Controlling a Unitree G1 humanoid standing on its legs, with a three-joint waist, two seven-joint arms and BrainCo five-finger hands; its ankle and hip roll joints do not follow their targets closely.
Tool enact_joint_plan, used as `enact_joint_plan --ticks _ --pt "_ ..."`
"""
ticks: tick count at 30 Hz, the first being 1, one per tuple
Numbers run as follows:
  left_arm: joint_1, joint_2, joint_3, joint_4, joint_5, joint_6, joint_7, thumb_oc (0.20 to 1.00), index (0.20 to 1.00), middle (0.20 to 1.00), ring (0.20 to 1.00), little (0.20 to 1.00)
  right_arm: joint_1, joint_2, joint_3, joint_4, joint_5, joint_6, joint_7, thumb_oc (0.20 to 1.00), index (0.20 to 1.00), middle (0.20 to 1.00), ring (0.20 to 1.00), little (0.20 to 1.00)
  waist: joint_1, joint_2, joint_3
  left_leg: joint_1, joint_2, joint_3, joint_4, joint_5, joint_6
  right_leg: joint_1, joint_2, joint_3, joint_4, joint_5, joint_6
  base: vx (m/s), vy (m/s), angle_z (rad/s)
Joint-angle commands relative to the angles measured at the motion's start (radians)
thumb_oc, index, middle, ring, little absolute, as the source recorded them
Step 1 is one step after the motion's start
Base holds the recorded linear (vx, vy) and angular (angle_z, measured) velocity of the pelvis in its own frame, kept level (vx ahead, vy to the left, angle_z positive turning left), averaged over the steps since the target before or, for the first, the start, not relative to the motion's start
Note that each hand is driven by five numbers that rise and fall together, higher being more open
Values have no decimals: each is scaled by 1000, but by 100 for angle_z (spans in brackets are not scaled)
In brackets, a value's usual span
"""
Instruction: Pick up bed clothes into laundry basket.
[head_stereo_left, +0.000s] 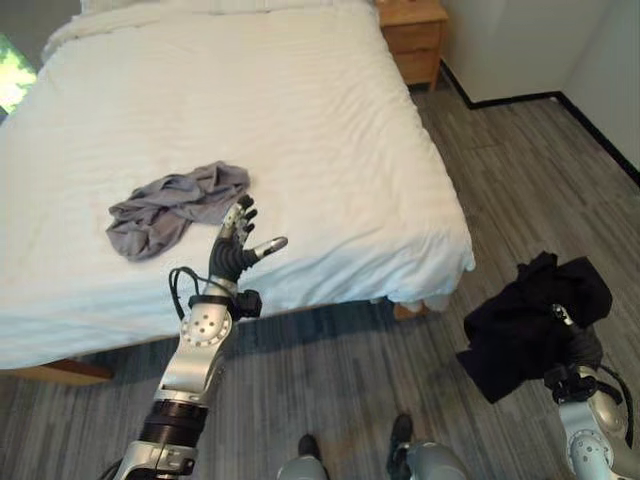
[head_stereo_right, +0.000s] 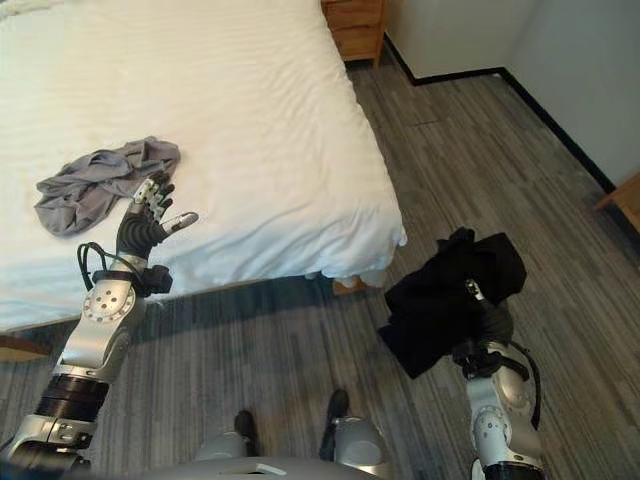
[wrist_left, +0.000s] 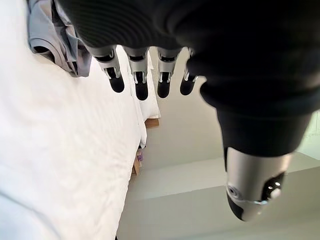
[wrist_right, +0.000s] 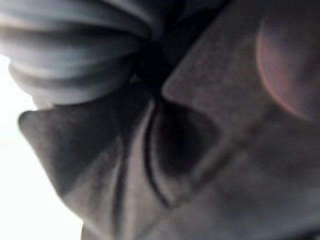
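Currently, by label:

Left hand (head_stereo_left: 236, 243): fingers straight and spread, thumb out to the side, holding nothing. It hovers over the near edge of the bed, fingertips just beside the grey garment.

Right hand (head_stereo_right: 487, 318): low at the robot's right, over the floor, fingers curled into a bunched black garment (head_stereo_right: 450, 290) that hangs from it in folds. Its wrist view looks straight into dark cloth.

Grey garment (head_stereo_left: 173, 206): crumpled in a loose heap on the white bed (head_stereo_left: 330, 140), towards the near side, touching nothing else. The left wrist view has part of it (wrist_left: 50, 35) at the upper left, beside the knuckles.

Laundry basket: I cannot say where it stands.

Surroundings: grey plank floor (head_stereo_left: 520, 170) beside the bed, a wooden nightstand (head_stereo_left: 412, 35) by the wall at the bed's far corner.

Step in hand: judged from how things lie, one piece is already picked up and carried, and the left hand is reaching for the second.

Next move calls for: pushing the left hand a little farther onto the cloth, closing the fingers round a good fold, then lifting it off the sheet without dragging the bedcover along.
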Motion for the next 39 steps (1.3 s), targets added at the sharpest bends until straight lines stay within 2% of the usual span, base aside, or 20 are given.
enact_joint_plan --ticks 1,6,9,10,11,16,18,24,30,36,37,39 --pt "-19 44 65 -28 48 -35 24 1000 1000 1000 1000 1000 -28 -1 -18 -101 -33 -29 16 200 200 200 200 200 -11 -50 -14 37 -40 19 -12 -51 -15 76 -34 19 -82 71 76 81 0 -1" --pt "32 25 91 -68 75 -31 43 1000 1000 1000 1000 1000 -65 -15 27 -66 -49 -16 17 200 200 200 200 200 15 -40 -22 77 -48 -9 -93 -37 -6 80 -33 11 -69 60 75 38 5 8" --pt "87 18 106 -113 68 -33 27 1000 1000 1000 1000 1000 -103 -35 59 -45 -59 -5 33 200 200 200 200 200 47 -41 -28 93 -58 -32 -112 -39 0 105 -41 -12 -74 60 80 52 13 26" --pt "135 9 118 -143 46 -34 11 1000 1000 1000 1000 1000 -123 -40 74 -42 -65 5 37 200 200 200 200 200 75 -41 -29 109 -63 -47 -124 -47 1 128 -47 -27 -75 56 83 22 27 17" --pt "136 9 119 -145 46 -33 10 1000 1000 1000 1000 1000 -124 -40 75 -42 -65 5 38 200 200 200 200 200 73 -42 -31 105 -64 -48 -125 -43 2 126 -48 -28 -78 60 83 22 27 20" --pt "211 -6 134 -175 13 -27 -19 1000 1000 1000 1000 1000 -149 -24 105 -37 -79 19 43 200 200 200 200 200 126 -48 -44 112 -80 -94 -138 -61 11 159 -65 -70 -89 65 89 4 35 36" --pt "237 -11 138 -181 13 -26 -25 1000 1000 1000 1000 1000 -158 -4 130 -49 -84 23 48 200 200 200 200 200 142 -51 -48 115 -91 -103 -138 -72 22 162 -71 -67 -91 72 93 -31 113 44" --pt "262 -20 150 -181 2 -23 -34 1000 1000 1000 1000 1000 -117 24 139 -61 -91 32 65 200 200 200 200 200 138 -63 -51 127 -103 -85 -150 -80 38 152 -75 -40 -95 91 103 -25 86 5" --pt "270 -26 176 -184 24 -23 -33 1000 1000 1000 1000 1000 -54 59 96 -62 -103 42 66 200 200 200 200 200 114 -77 -56 131 -116 -30 -166 -92 49 117 -71 -1 -121 134 123 -36 64 -32" --pt "261 -42 182 -176 18 -22 -19 1000 1000 1000 1000 1000 -28 71 87 -54 -121 42 63 200 200 200 200 200 98 -81 -61 131 -123 -37 -166 -94 54 115 -70 16 -134 137 124 -11 45 -13" --pt "304 -25 262 -34 -26 -38 -21 1000 1000 1000 1000 1000 -59 24 -11 -29 -194 1 18 200 200 200 200 200 98 -29 -43 -8 -143 -149 -54 -16 36 219 -52 65 -151 29 91 -3 49 3" --pt "312 -25 267 -37 -28 -39 -20 1000 1000 1000 1000 1000 -65 25 -4 -25 -197 1 15 200 200 200 200 200 103 -32 -43 -9 -145 -150 -43 -25 40 221 -56 65 -151 32 93 7 36 11"
